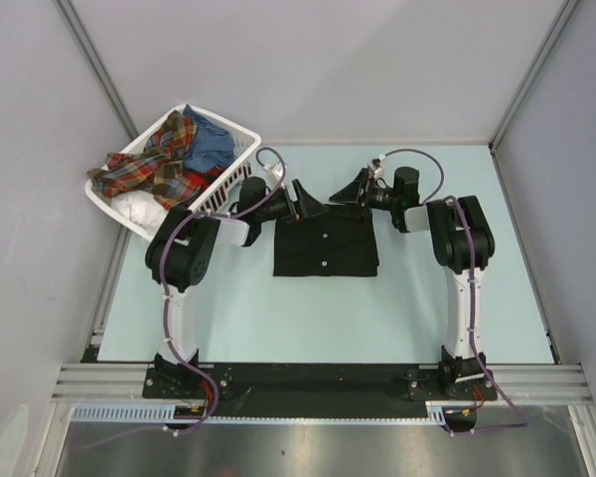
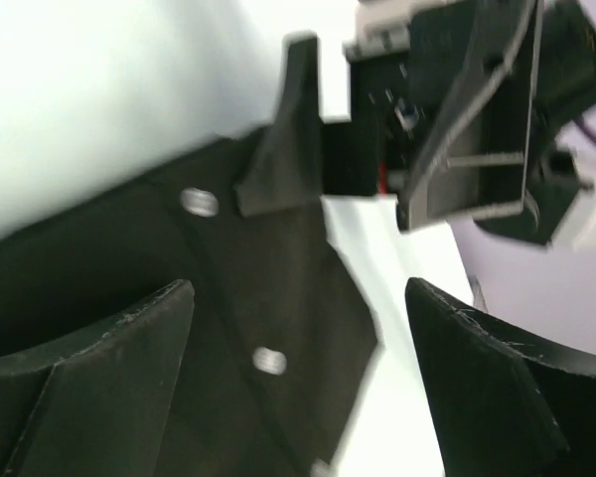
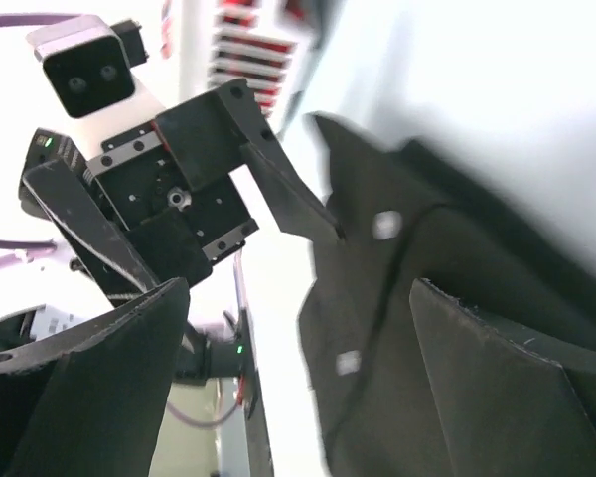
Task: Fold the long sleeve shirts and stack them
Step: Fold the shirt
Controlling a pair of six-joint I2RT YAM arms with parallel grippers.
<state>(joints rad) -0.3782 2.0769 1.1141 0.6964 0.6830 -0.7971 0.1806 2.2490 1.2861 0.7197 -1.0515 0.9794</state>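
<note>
Top view, black shirt (image 1: 325, 243): folded into a rough rectangle, lying flat at the middle of the pale blue table (image 1: 228, 308), button placket facing up.
Top view, my left gripper (image 1: 308, 204): near the middle of the black shirt's far side, low over its edge.
Top view, my right gripper (image 1: 350, 191): near the middle of the same shirt's far side, facing my left one, with a short gap between them.
Top view, basket (image 1: 104, 194): white slatted plastic, at the far left corner of the table, well apart from the black shirt.
Top view, basket contents: a red-orange plaid shirt (image 1: 149, 169) draped over the rim, a blue shirt (image 1: 211, 144) behind it, and white cloth (image 1: 139, 211) underneath.
Left wrist view, my left fingers (image 2: 109, 378): spread wide and released, gripping nothing. Black cloth with two white buttons (image 2: 268, 360) lies below the gap.
Left wrist view, my right gripper: seen opposite, one finger at the shirt's far edge. I cannot tell whether it touches.
Right wrist view, my right fingers (image 3: 497, 388): spread wide and released, with the black shirt beneath them.
Right wrist view, my left gripper: jaws apart, with one fingertip at the shirt's upper edge.
</note>
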